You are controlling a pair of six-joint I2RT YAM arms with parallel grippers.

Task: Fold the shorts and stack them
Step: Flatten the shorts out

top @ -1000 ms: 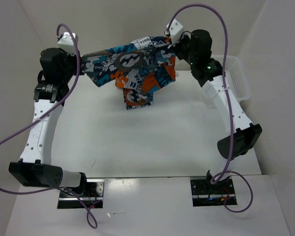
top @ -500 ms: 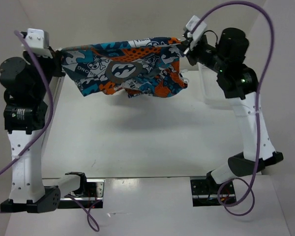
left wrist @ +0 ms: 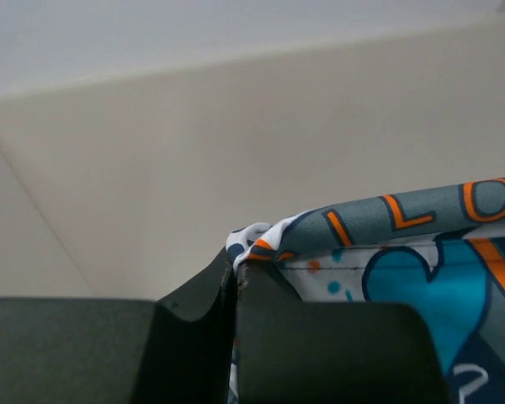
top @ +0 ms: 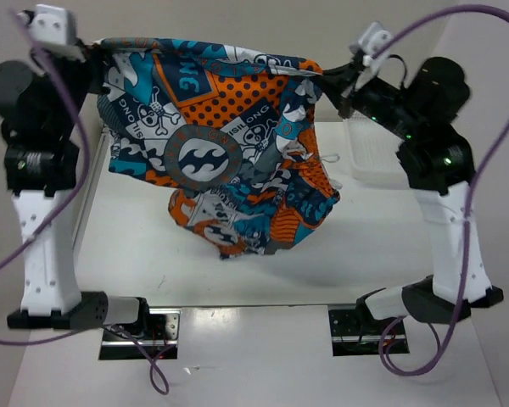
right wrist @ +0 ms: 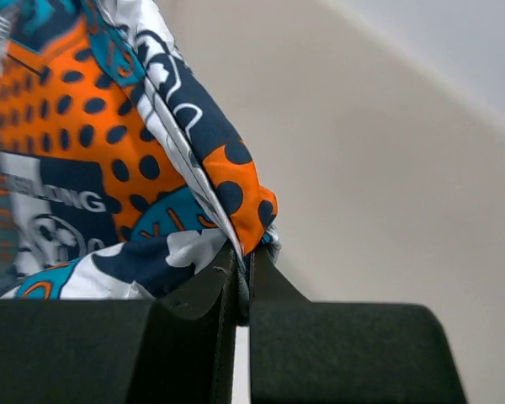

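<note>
**Shorts held up and spread between both arms, over the table.**
A second ago the cloth hung bunched between arms set close together. Now the arms stand wider apart, and the shorts stretch along their top edge and hang open, filling far more of the overhead view. The left jaws are clenched on one top corner and the right jaws on the other, with cloth pinched at the tips in both wrist views. The cloth hides the table's middle. A white basket sits at the far right, partly behind the right arm.
</note>
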